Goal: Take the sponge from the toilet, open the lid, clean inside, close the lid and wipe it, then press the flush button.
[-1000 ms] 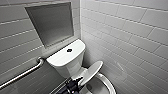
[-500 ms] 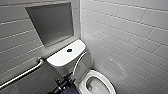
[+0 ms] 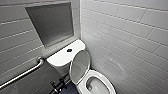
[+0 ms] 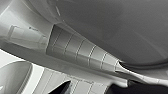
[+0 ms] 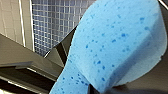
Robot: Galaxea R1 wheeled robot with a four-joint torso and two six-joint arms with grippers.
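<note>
— Sponge [image 5: 112, 42] first: where is it, and who has it?

— Bright blue and speckled, it hangs close in front of your right wrist camera with small square floor tiles [image 5: 55, 22] well behind it. Your right gripper [image 5: 105, 88] looks to be pinching it at its narrow end. I judge that from the way it sits in mid-air, since the contact itself is hard to see.

— And the toilet [image 3: 106, 75]?

— White, set in a tiled corner, seen from above. The lid [image 3: 79, 65] stands up, tilted back against the tank [image 3: 60, 58]. The oval bowl is open, with a little water at the bottom. The round dark flush button [image 3: 69, 50] sits in the middle of the tank top. A metal grab bar [image 3: 25, 72] runs along the wall to the left.

— My left side?

— A dark jointed part of your left arm [image 3: 59, 84] sits low beside the tank, near the hinge end of the lid. Your left gripper [image 4: 100, 88] is close to glossy white ceramic that mirrors the wall tiles. I cannot tell whether it is spread or pressed together.

— So how do I clean inside well?

— Bring the sponge in from the front of the bowl, flat face toward the ceramic. Sweep around the inner wall just under the rim and press lightly so the soft pad does not twist out of the pinch. Stay clear of the lid, which I think a knock could tip forward. Keep your left arm where it cannot cross the right.
</note>
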